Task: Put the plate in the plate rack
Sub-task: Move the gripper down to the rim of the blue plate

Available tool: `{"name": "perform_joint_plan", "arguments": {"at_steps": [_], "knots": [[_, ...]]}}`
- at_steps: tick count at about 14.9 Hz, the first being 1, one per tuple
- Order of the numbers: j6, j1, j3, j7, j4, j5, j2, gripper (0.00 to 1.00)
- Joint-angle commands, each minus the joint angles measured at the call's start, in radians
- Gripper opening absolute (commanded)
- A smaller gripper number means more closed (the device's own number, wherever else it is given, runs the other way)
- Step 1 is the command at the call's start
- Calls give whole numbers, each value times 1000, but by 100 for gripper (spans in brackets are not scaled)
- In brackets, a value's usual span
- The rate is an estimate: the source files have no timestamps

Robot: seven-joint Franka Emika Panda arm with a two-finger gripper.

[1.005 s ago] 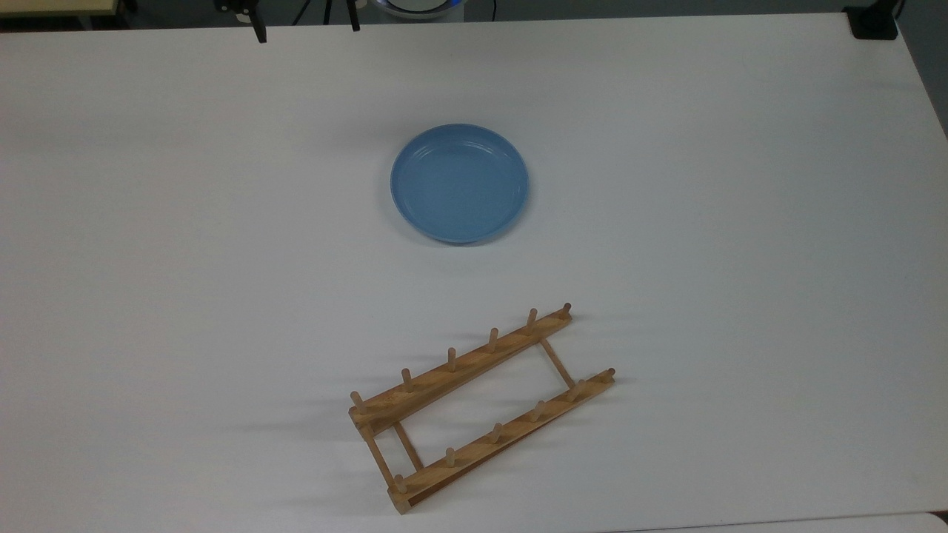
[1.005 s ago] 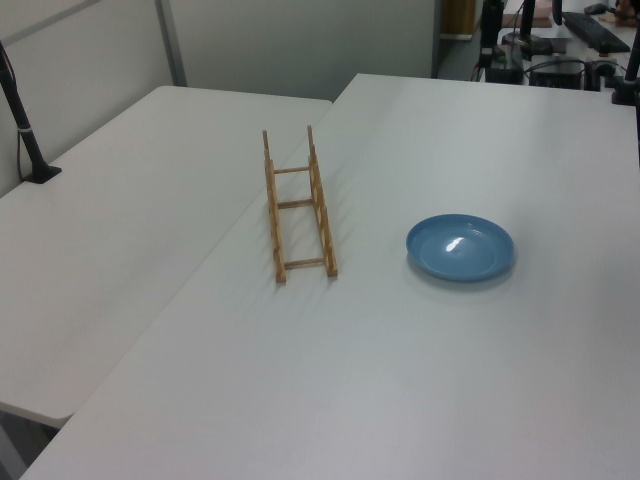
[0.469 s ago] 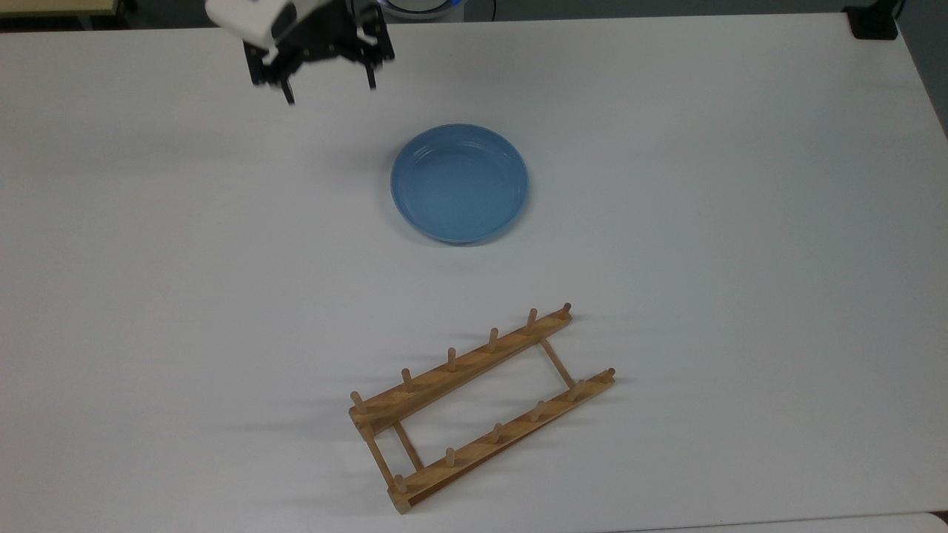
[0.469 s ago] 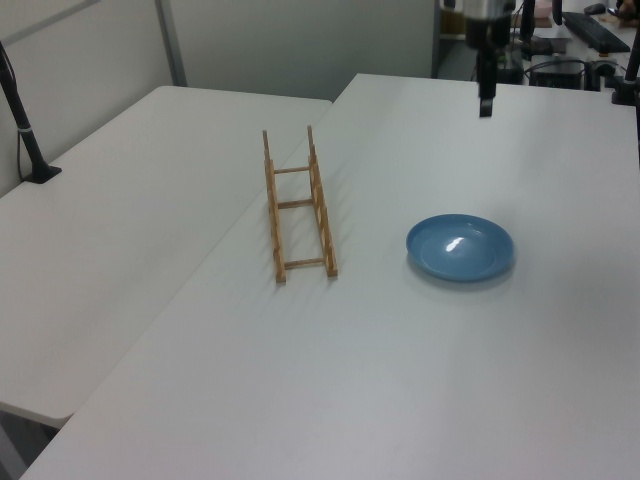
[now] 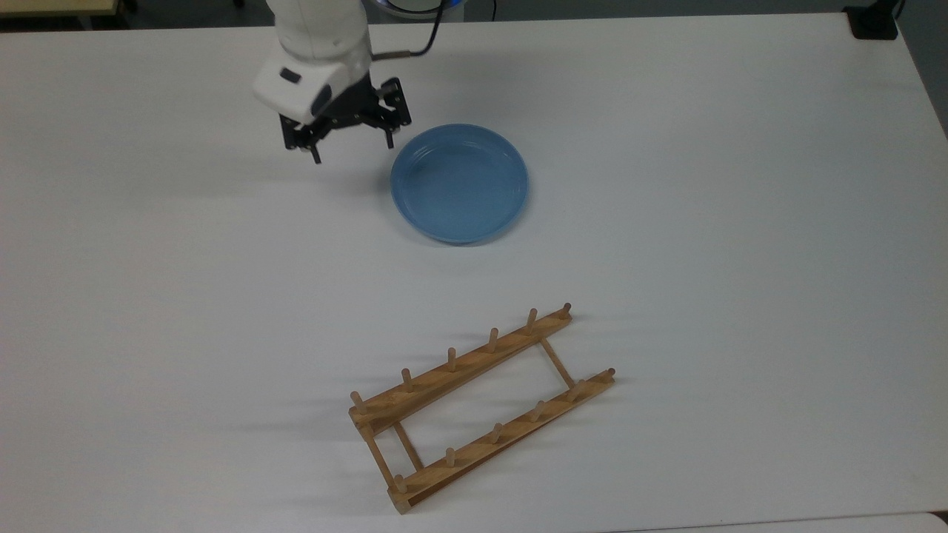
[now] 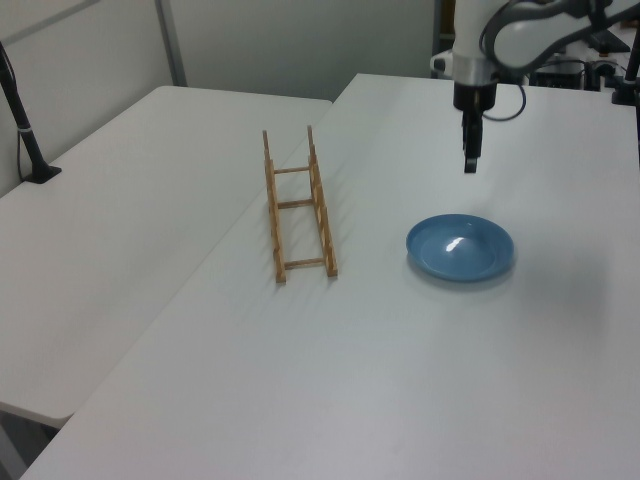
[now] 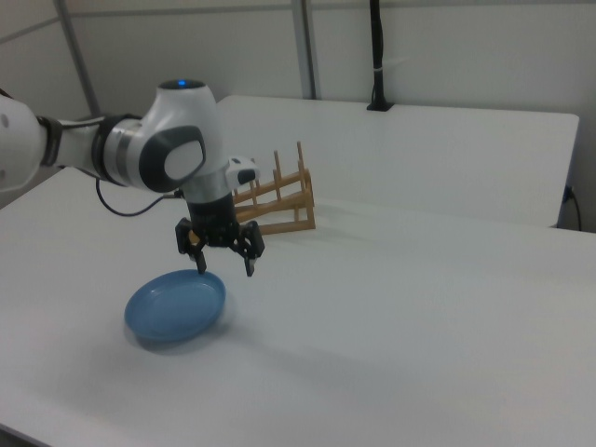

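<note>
While the plate [image 5: 459, 183] lies flat, the gripper [image 5: 353, 150] hangs beside it, fingers spread; rack [image 5: 479, 407] apart.

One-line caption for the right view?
Open end effector hovering above blue plate, wooden rack behind.

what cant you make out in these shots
- Plate rack, right view: its left end is hidden behind the arm and gripper.
- Gripper, left view: seen edge-on, so its fingers overlap.
- Arm, top view: cut off by the upper edge.
- Plate: its underside faces the table.
</note>
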Motion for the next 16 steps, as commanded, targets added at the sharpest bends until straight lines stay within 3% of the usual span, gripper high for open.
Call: {"name": "perform_joint_plan", "arguments": {"at_steps": [1, 6, 7, 9, 10, 14, 15, 16], "knots": [[91, 42, 3, 53, -12, -9, 69, 100], [166, 82, 10, 191, -3, -10, 151, 100], [177, 85, 18, 208, -3, -10, 152, 96], [179, 82, 29, 237, -3, -10, 157, 81], [179, 82, 29, 242, -3, -10, 157, 69], [185, 83, 29, 254, 0, -10, 168, 9], [186, 86, 30, 268, -1, -12, 169, 1], [186, 88, 30, 273, 0, -18, 180, 0]]}}
